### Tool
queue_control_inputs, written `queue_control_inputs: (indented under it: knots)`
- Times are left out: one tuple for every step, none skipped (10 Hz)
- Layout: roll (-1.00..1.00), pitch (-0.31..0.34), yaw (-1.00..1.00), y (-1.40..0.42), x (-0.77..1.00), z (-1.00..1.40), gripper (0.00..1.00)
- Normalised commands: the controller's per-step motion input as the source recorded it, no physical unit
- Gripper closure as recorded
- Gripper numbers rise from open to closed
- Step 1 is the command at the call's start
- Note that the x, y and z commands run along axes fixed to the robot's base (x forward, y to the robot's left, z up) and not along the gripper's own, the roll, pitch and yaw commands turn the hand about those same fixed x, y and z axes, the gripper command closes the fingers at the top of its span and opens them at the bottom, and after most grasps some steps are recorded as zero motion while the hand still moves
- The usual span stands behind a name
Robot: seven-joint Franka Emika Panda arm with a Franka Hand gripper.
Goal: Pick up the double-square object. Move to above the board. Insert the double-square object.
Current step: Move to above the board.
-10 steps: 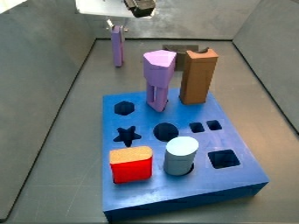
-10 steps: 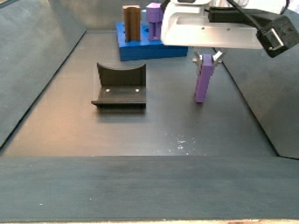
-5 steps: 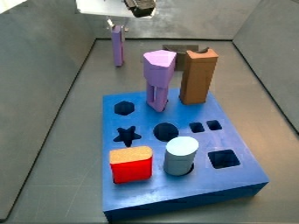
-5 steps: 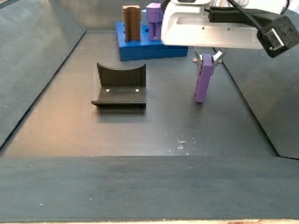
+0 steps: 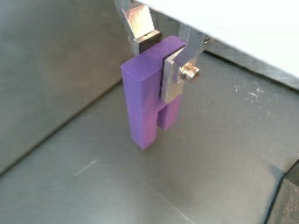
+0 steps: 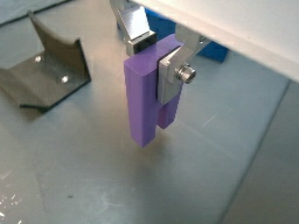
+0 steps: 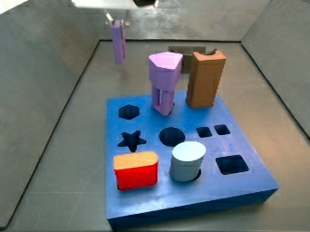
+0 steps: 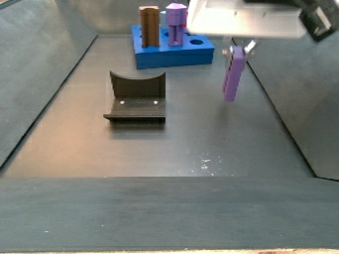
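My gripper [image 7: 118,20] is shut on the top of the double-square object [image 7: 118,41], a slim lilac bar hanging upright just above the grey floor, behind the board's far left corner. The same shows in the other side view, with the gripper [image 8: 239,42] on the bar [image 8: 233,74]. In both wrist views the silver fingers [image 5: 176,72] [image 6: 177,73] clamp the bar [image 5: 142,101] [image 6: 142,101] on its two sides. The board [image 7: 182,207] is a thick blue slab with dark double-square holes [image 7: 213,131] open near its right side.
On the board stand a purple pentagon post [image 7: 165,82], a brown block [image 7: 206,79], a red cube [image 7: 136,169] and a pale cylinder [image 7: 188,161]. The dark fixture [image 8: 135,96] stands on the floor between the walls, also in a wrist view [image 6: 47,66].
The gripper has risen with the double-square object, lifting it off the floor. Everything on the board stays put.
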Motion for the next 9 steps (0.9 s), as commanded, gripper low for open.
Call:
queue_control_inputs:
  knots:
    - [-0.13,0.024,0.03,-0.24,-0.18,1.00,1.00]
    - [-0.12,0.016,0.03,-0.24,-0.17,1.00,1.00]
    - [-0.10,0.007,0.03,-0.23,-0.17,1.00,1.00]
    - [-0.09,0.007,0.03,-0.23,-0.17,1.00,1.00]
    - [-0.08,0.006,0.03,-0.22,-0.16,1.00,1.00]
    - [-0.06,0.004,0.03,-0.22,-0.16,1.00,1.00]
    - [-0.05,0.006,0.04,-0.21,-0.16,1.00,1.00]
    - [-0.05,0.007,0.04,-0.21,-0.15,1.00,1.00]
    - [-0.06,0.009,0.03,-0.20,-0.15,1.00,1.00]
